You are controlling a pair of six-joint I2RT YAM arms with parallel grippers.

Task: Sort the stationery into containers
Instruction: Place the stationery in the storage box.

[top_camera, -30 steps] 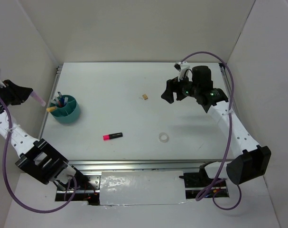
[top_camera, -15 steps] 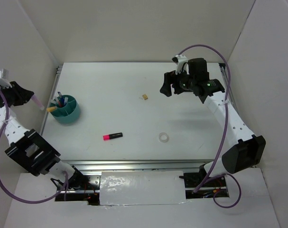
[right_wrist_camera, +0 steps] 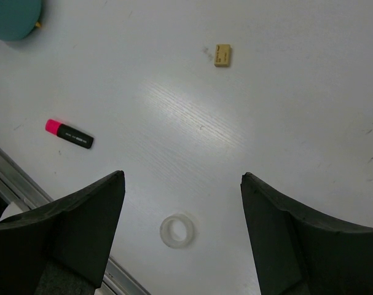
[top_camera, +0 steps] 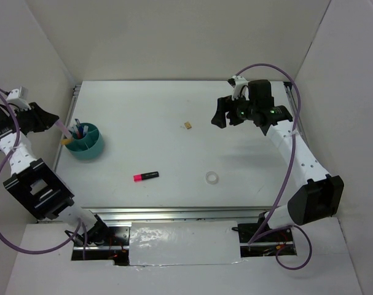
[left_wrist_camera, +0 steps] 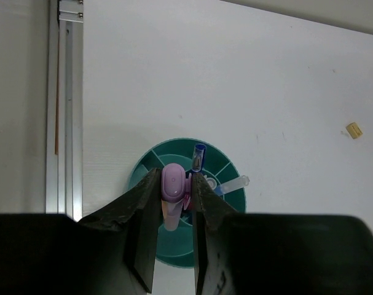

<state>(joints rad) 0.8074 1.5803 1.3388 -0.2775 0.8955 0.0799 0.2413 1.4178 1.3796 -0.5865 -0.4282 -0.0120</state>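
Note:
My left gripper (top_camera: 49,120) is shut on a pale pink marker (left_wrist_camera: 172,184) and hangs over the round teal cup (top_camera: 94,149), above its left side. In the left wrist view the marker points down into the divided cup (left_wrist_camera: 150,165), which holds a blue pen (left_wrist_camera: 199,156) and other pens. A yellow-tipped marker (top_camera: 66,141) leans on the cup's left rim. My right gripper (top_camera: 222,115) is open high over the table's right half, with nothing between its fingers. Below it lie a clear tape ring (right_wrist_camera: 177,231), a pink and black marker (right_wrist_camera: 69,134) and a tan eraser (right_wrist_camera: 222,55).
The white table sits inside white walls on three sides. A metal rail (left_wrist_camera: 63,104) runs along the left edge beside the cup, and another rail (top_camera: 174,212) lies along the near edge. The eraser (top_camera: 187,125), marker (top_camera: 146,176) and tape ring (top_camera: 212,178) are spread apart mid-table.
My left gripper has moved slightly right with the pink marker, near the table's left edge. The right gripper barely moved and stayed open.

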